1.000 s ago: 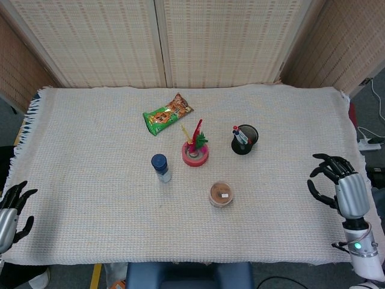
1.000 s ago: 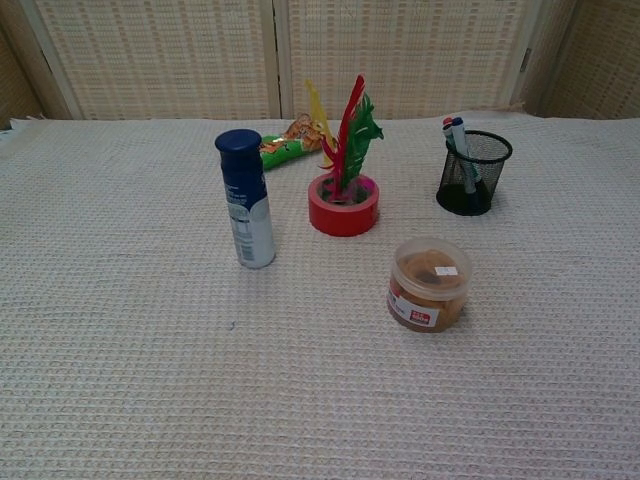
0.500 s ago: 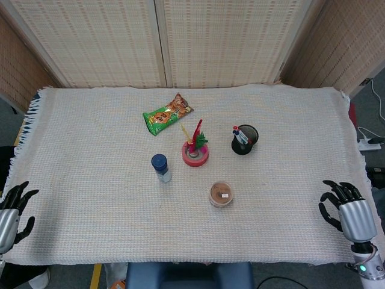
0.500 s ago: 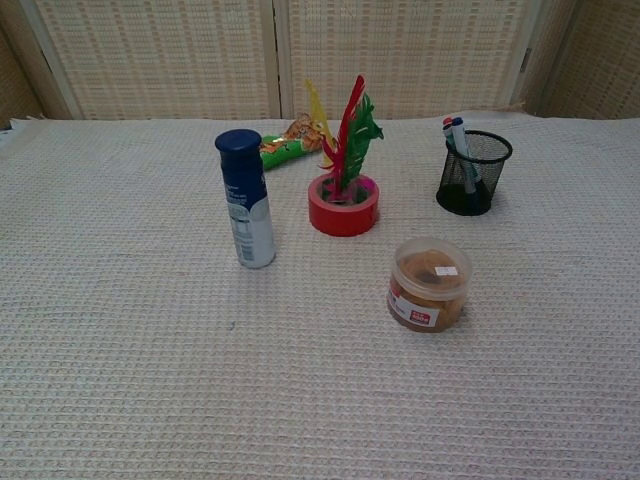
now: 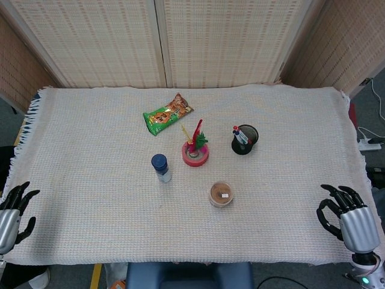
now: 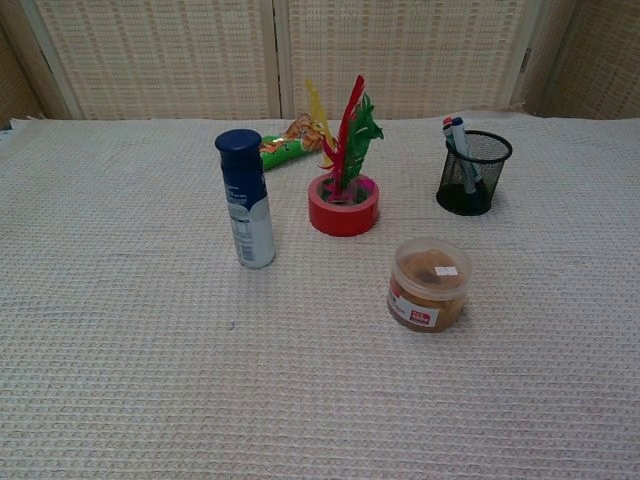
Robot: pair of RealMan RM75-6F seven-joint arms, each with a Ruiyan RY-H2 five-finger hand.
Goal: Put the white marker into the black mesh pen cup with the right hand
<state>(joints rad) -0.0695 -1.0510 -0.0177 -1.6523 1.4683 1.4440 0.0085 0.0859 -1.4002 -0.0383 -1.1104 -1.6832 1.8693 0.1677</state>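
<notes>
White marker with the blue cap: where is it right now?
The white marker with the blue cap stands tilted inside the black mesh pen cup, right of the red tape roll in the chest view. Neither hand touches it.

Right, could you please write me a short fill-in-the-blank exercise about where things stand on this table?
1. The white marker stands inside the black mesh ____.
2. The bottle has a dark ____ cap.
3. The feathers rise from a ____ ring.
4. The right hand holds ____.

Missing words: pen cup; blue; red; nothing
</notes>
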